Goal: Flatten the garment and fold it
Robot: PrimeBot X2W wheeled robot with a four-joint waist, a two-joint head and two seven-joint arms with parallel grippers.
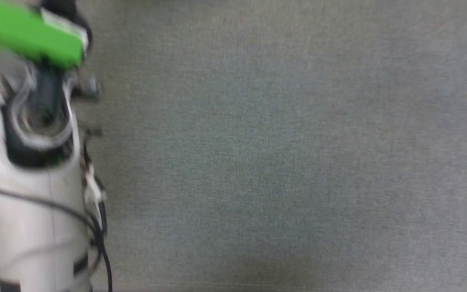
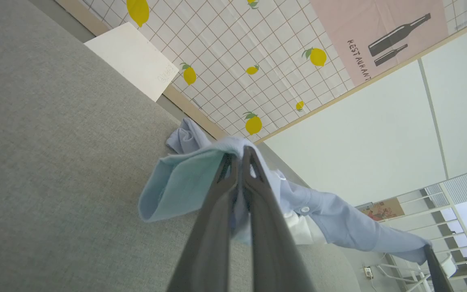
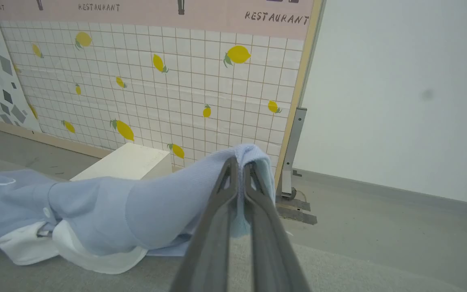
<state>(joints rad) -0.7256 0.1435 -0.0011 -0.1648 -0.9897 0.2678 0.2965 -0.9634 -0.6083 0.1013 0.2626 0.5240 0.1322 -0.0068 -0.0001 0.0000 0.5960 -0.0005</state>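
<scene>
Pinched at two places: by the left gripper (image 2: 239,156), jaws pressed together on a bunched fold of the garment (image 2: 339,223), and by the right gripper (image 3: 239,166), jaws likewise clamped on a doubled edge of the light blue knit. Strung between the two as a sagging band, long axis running gripper to gripper. In the left wrist view, trailing from the left fingertips down and away to the other arm's dark finger at the lower right. High at both pinch points, yet dipping in the middle though still clear of the grey cloth surface (image 1: 278,142), with the white collar (image 3: 75,247) and a button (image 2: 305,209) bunched at the low point. Not flat yet: twisted and rumpled along the span, with a loose flap hanging beside the left fingers. Probably early in the flattening step. Nearer to neither arm — shared evenly, so likely calling for a pull apart along that axis to take up the sag, then a joint lowering onto the surface. Worth watching for slip at either pinch, given so thin a fold in each. In the blurred head view, grey surface and a pale forearm (image 1: 26,202) at the left edge.
</scene>
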